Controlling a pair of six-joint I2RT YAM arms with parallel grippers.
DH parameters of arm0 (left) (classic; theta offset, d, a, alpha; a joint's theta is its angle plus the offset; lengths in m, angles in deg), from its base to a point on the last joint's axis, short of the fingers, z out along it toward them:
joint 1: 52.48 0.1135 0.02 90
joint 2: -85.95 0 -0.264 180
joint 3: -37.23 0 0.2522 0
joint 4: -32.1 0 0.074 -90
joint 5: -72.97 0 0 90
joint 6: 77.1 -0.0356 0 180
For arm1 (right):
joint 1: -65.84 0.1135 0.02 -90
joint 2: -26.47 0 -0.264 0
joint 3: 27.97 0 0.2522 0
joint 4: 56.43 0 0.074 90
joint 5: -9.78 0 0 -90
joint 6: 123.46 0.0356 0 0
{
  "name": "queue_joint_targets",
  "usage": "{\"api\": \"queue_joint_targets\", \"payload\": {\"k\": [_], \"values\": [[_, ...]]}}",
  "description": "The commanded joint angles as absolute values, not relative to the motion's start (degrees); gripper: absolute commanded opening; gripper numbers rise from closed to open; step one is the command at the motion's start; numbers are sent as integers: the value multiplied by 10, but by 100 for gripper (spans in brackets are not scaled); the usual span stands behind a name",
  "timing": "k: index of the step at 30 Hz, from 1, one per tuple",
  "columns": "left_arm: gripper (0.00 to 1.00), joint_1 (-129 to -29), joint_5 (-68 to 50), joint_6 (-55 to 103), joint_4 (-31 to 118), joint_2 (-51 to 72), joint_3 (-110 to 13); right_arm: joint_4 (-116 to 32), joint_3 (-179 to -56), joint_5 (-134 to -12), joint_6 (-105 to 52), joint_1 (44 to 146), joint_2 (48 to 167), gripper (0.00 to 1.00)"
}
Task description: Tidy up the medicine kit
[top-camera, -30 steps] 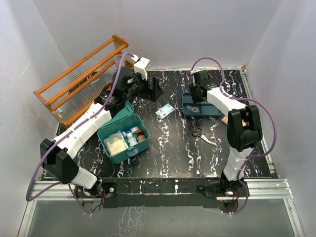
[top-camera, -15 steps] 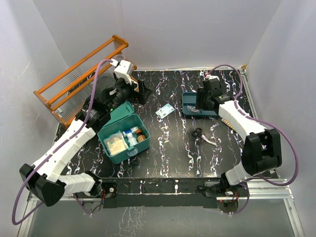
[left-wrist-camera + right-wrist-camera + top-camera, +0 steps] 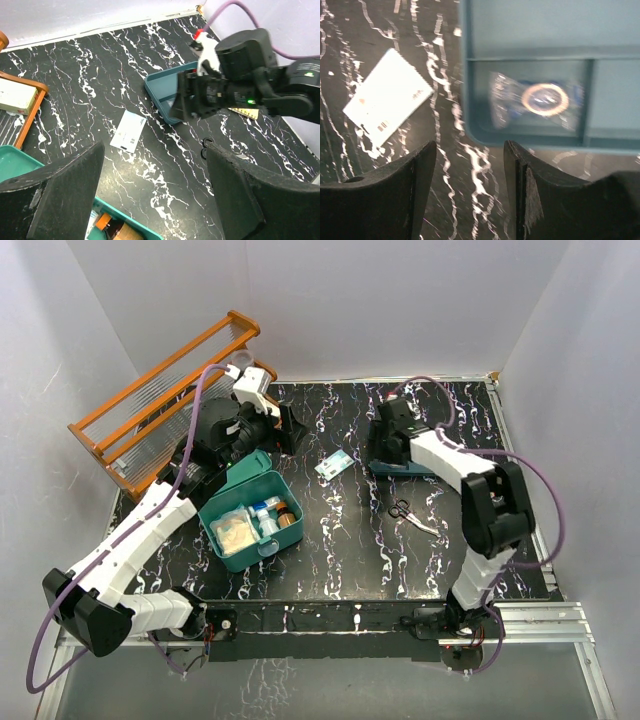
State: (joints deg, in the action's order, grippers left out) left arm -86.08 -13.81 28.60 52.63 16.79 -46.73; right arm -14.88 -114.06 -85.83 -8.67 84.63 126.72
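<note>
The medicine kit (image 3: 243, 523) is an open teal box at the left, its lid (image 3: 248, 468) raised. It holds a clear bag and small bottles (image 3: 275, 516). Its rim (image 3: 131, 223) and an orange-capped bottle (image 3: 102, 220) show in the left wrist view. My left gripper (image 3: 290, 428) is open and empty, hovering behind the kit (image 3: 155, 192). My right gripper (image 3: 383, 445) is open and empty over the left end of a shallow teal tray (image 3: 425, 468), (image 3: 470, 192). The tray (image 3: 465, 75) holds a blurred packet with a ring (image 3: 546, 100).
A white packet (image 3: 335, 466) lies between kit and tray, also in the wrist views (image 3: 128, 131), (image 3: 387, 102). Scissors (image 3: 405, 512) lie in front of the tray. An orange wooden rack (image 3: 165, 390) stands at the back left. White walls enclose the table.
My right gripper has moved left, from above the tray's middle to its left end. My left gripper has drawn back a little to the left.
</note>
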Motion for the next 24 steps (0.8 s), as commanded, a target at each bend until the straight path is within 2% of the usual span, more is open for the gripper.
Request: {"api": "queue_joint_targets", "payload": {"k": [1, 6, 15, 18, 20, 24], "values": [[81, -863, -131, 288, 542, 171, -482, -187, -1216, -860, -60, 872, 1331, 53], [81, -863, -133, 279, 570, 167, -496, -176, -1263, -878, -42, 877, 1390, 51], [83, -864, -139, 277, 567, 158, -504, -157, -1244, -742, -127, 887, 1402, 48], [89, -863, -155, 280, 573, 146, -513, -146, -1212, -704, -158, 891, 1377, 49], [97, -863, -167, 282, 584, 135, -524, -122, -1193, -683, -180, 893, 1362, 49], [99, -864, -161, 277, 585, 109, -534, -92, -1128, -674, -216, 902, 1317, 50]]}}
